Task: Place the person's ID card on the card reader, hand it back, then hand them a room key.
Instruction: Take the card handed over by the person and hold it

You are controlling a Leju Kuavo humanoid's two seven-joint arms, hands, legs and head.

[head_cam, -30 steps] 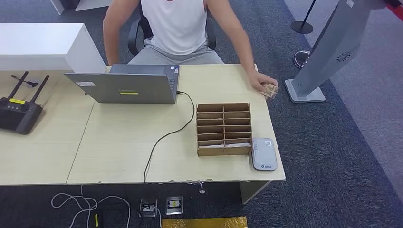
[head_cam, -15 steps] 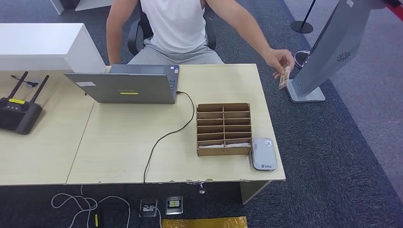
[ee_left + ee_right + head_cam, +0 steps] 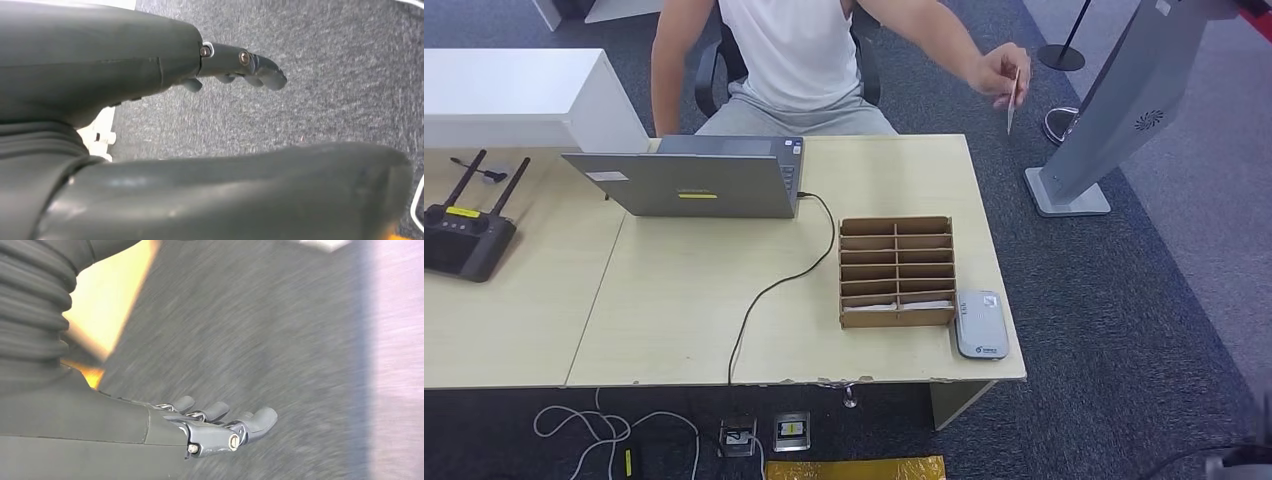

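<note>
Holding up the ID card [image 3: 1011,102], edge-on and hard to read, past the desk [image 3: 684,300] corner. Hung empty, fingers apart: left hand [image 3: 220,62], right hand [image 3: 215,427]. Lay near the front edge: card reader [image 3: 980,324].

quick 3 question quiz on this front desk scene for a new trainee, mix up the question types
1. True or false: the ID card is lying on the card reader.
2. Who holds the card? A) the robot's left hand B) the robot's right hand C) the person's hand
3. Fill in: the card reader sits on the desk right beside the wooden ____, near the desk's corner.

Key
1. False: it is held up in the air beyond the desk's far edge.
2. C. Both robot hands hang over the carpet holding nothing.
3. Organizer (the box with slots).
</note>
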